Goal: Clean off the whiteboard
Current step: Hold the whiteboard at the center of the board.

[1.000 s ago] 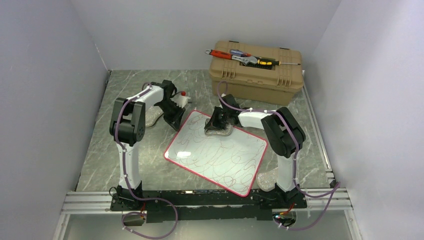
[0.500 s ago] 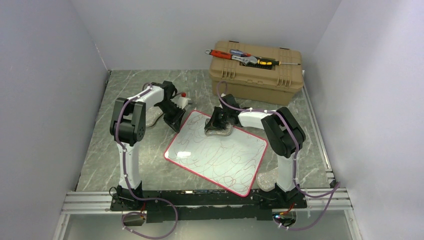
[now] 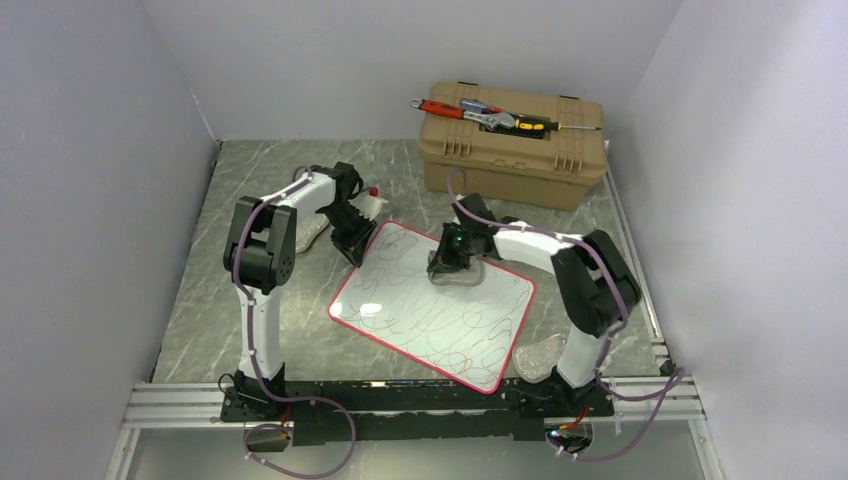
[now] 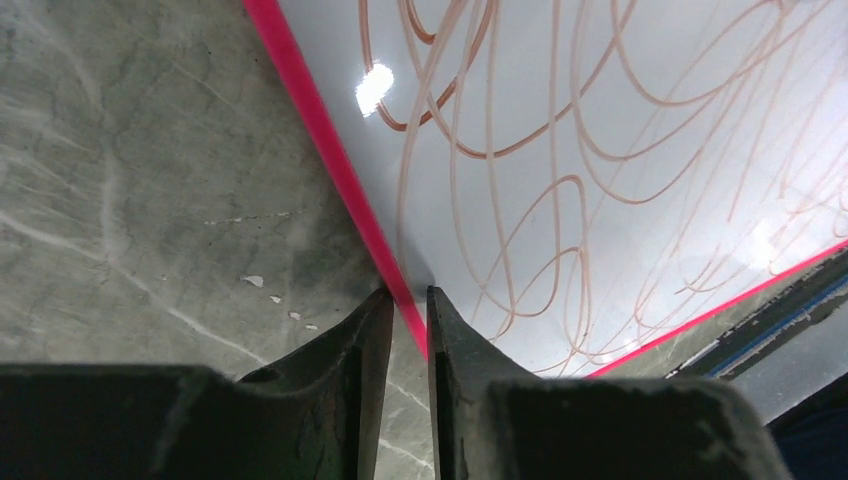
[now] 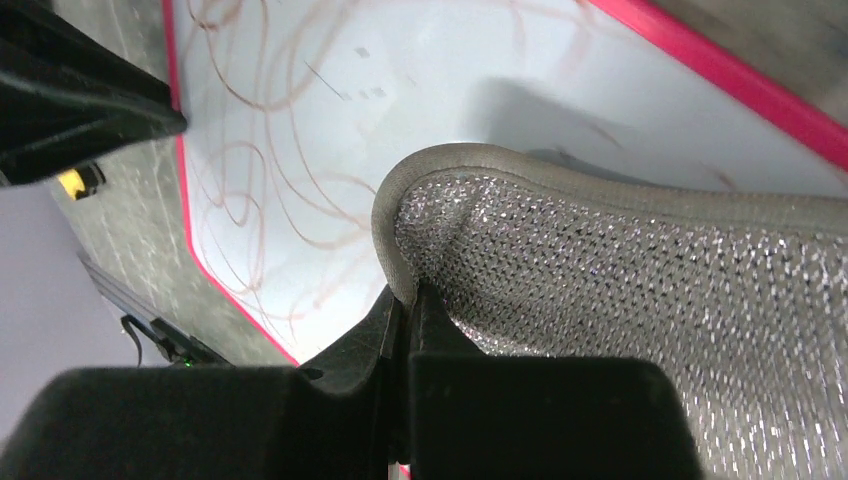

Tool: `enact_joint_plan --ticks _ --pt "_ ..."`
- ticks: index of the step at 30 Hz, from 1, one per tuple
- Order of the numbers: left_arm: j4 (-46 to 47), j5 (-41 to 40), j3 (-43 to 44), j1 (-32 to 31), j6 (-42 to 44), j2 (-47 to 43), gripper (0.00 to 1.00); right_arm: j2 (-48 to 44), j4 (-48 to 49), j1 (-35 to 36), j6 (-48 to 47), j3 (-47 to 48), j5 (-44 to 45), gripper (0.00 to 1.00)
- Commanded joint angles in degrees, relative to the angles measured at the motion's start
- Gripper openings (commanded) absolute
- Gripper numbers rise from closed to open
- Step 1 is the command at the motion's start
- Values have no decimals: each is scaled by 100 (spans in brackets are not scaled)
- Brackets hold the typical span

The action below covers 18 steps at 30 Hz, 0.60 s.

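The whiteboard (image 3: 420,322) lies flat on the marble table, white with a thin red rim and covered in thin reddish scribbles. In the right wrist view the whiteboard (image 5: 300,100) fills the background. My right gripper (image 3: 447,262) is over its far half, shut (image 5: 408,296) on the edge of a grey glittery cloth (image 5: 600,290) that rests on the board (image 3: 463,276). My left gripper (image 3: 356,248) is at the board's far left edge. Its jaws (image 4: 409,295) stand a narrow gap apart astride the red rim (image 4: 330,150).
A tan toolbox (image 3: 515,150) stands at the back right with a screwdriver and wrench (image 3: 480,112) on its lid. A grey cloth (image 3: 310,232) lies by the left arm. Another grey cloth (image 3: 540,355) lies near the right base.
My right gripper has dragged the cloth rightward and nearer across the board. My left gripper has shifted slightly along the rim and its jaws have eased apart a little.
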Motion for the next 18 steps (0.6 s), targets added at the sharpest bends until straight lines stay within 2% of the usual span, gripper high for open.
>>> enact_joint_plan --ticks 1,5,9,13,18 --pt "669 -857 -158 -212 -149 483 26 -1117 -821 -358 -245 -565 482 0" --pt "723 -1015 -173 -212 -151 631 19 -1496 -491 -714 -194 -1401 511 0" --pt "754 -989 -224 -219 -188 718 13 -812 292 -626 62 -1352 677 0" --pt "762 -968 -286 -245 -159 734 12 235 788 -329 318 -505 841 0" --pt "764 -935 -327 -282 -154 765 11 1573 616 83 413 1252 1144 0"
